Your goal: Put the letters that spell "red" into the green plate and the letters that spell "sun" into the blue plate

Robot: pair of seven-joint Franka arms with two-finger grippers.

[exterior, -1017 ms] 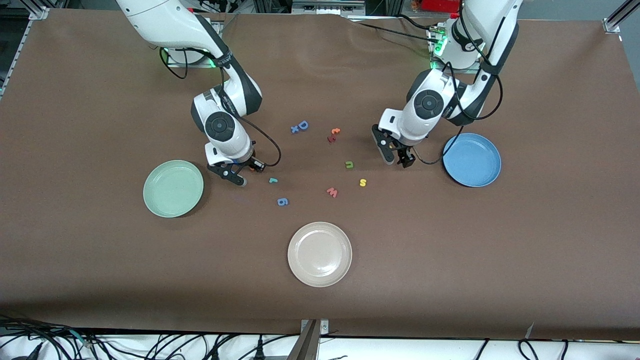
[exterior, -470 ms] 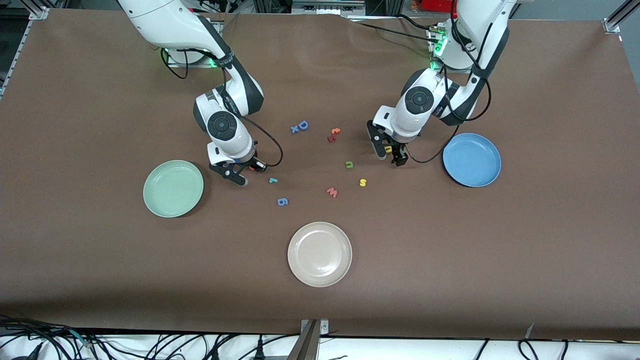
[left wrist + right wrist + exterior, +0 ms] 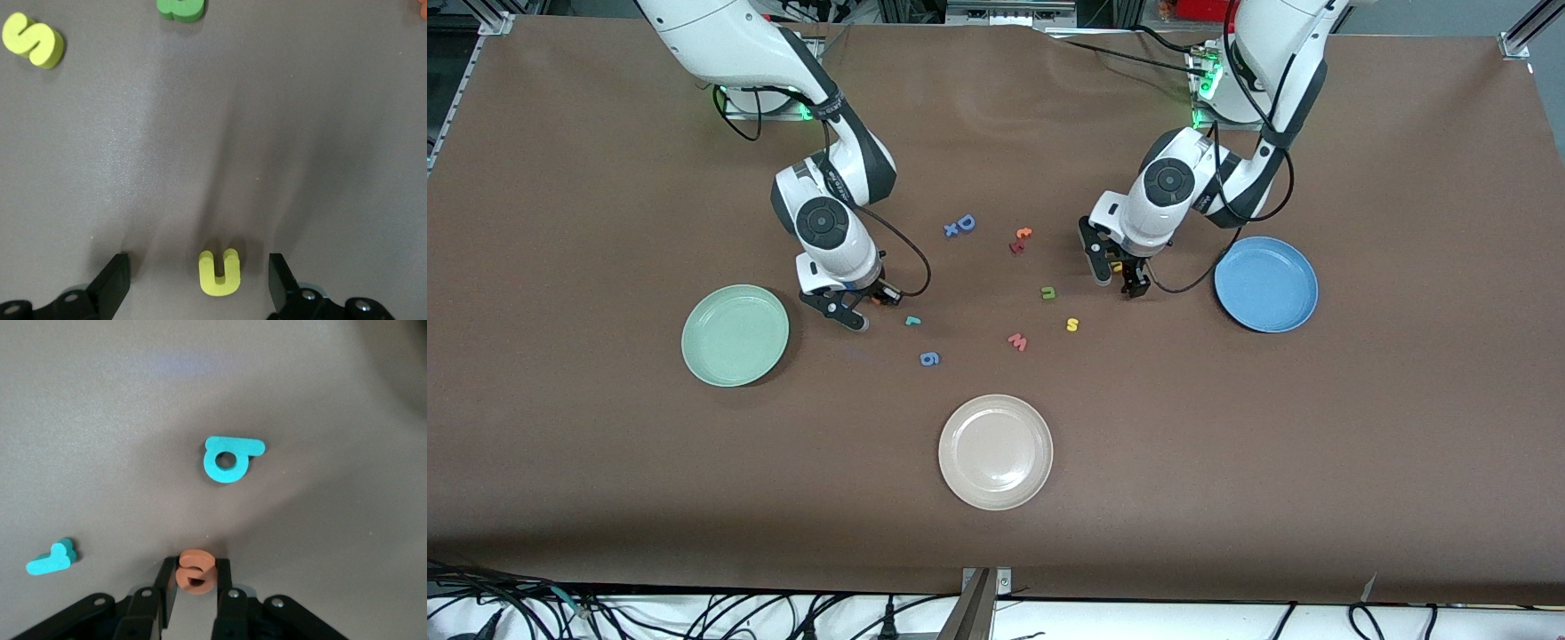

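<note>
My right gripper point(image 3: 855, 311) is low at the table beside the green plate point(image 3: 735, 335), shut on the orange "e" point(image 3: 195, 572). The teal "d" point(image 3: 227, 460) and teal "r" point(image 3: 912, 321) lie loose close by. My left gripper point(image 3: 1116, 274) is down beside the blue plate point(image 3: 1265, 284), open, with the yellow "u" point(image 3: 220, 272) on the table between its fingers and untouched. The yellow "s" point(image 3: 1072, 324) and olive "n" point(image 3: 1048, 292) lie a little toward the table's middle. Both plates hold nothing.
A beige-white plate point(image 3: 995, 452) sits nearer the front camera at mid-table. Other loose letters lie in the middle: a blue "D" point(image 3: 965, 222), a blue "6" point(image 3: 929, 358), a red "w" point(image 3: 1018, 341) and small orange-red pieces point(image 3: 1019, 240).
The right gripper's fingers have closed onto the orange "e". The left gripper has lowered beside the blue plate and now straddles the yellow "u".
</note>
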